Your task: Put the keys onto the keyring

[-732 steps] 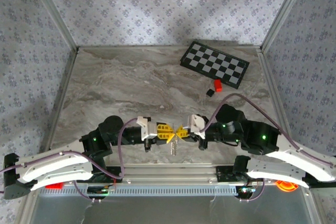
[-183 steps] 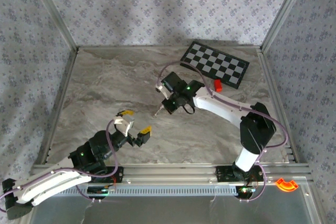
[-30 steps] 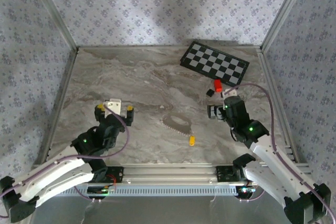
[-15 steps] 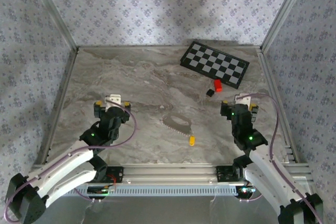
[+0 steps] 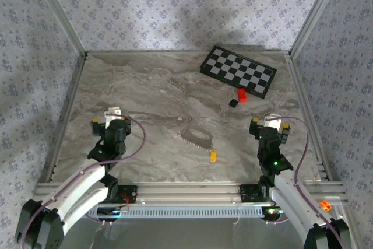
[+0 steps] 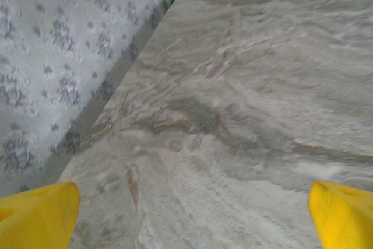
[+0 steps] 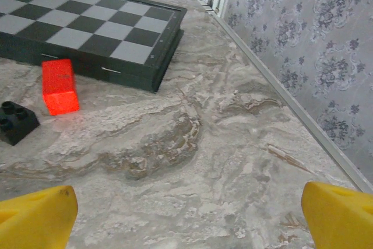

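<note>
Centrally, keys (image 5: 187, 139) beside keyring (image 5: 199, 134) on table (image 5: 145, 86), left tool (image 5: 107, 115), right tool (image 5: 269, 122) gaping.

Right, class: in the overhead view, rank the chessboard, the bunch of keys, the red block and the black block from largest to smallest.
1. chessboard
2. keys
3. red block
4. black block, only a little smaller than the red one

The keyring (image 5: 199, 132) lies near the middle of the table (image 5: 145, 86) with the keys (image 5: 191, 140) in a toothed row along its near edge, and a small yellow piece (image 5: 213, 156) lies just beside them, nearer the arms. The left gripper (image 5: 106, 116) and the right gripper (image 5: 269, 123) stand well apart on either side, jaws spread, holding nothing. At the far right lies a checkerboard (image 5: 238, 79), with a red block (image 5: 242, 95) and a black block (image 5: 233, 102) near its front edge
</note>
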`<state>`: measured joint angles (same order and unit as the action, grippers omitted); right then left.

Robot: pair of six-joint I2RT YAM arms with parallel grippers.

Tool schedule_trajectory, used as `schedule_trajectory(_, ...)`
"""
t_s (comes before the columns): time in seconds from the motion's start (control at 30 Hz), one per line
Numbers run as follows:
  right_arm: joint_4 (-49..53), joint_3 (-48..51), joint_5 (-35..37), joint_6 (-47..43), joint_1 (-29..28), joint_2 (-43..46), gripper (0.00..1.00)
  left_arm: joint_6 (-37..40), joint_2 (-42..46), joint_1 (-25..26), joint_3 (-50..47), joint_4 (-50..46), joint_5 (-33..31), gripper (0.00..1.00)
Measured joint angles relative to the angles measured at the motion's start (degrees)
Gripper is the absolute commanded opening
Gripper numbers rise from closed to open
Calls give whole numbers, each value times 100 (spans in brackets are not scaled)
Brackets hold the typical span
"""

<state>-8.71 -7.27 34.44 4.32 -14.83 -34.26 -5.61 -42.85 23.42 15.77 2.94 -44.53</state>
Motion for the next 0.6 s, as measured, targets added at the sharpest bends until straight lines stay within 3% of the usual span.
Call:
schedule_trajectory(0.2, -337, -50, 70, -144, 50, -876, 100, -101, -256, -815, -256, 474, 577, 100)
schedule_trajectory(0.6, -960, -459, -896, -195, 645, -2017, 100, -63, -1799, -1478, -225, 1781, 1099, 100)
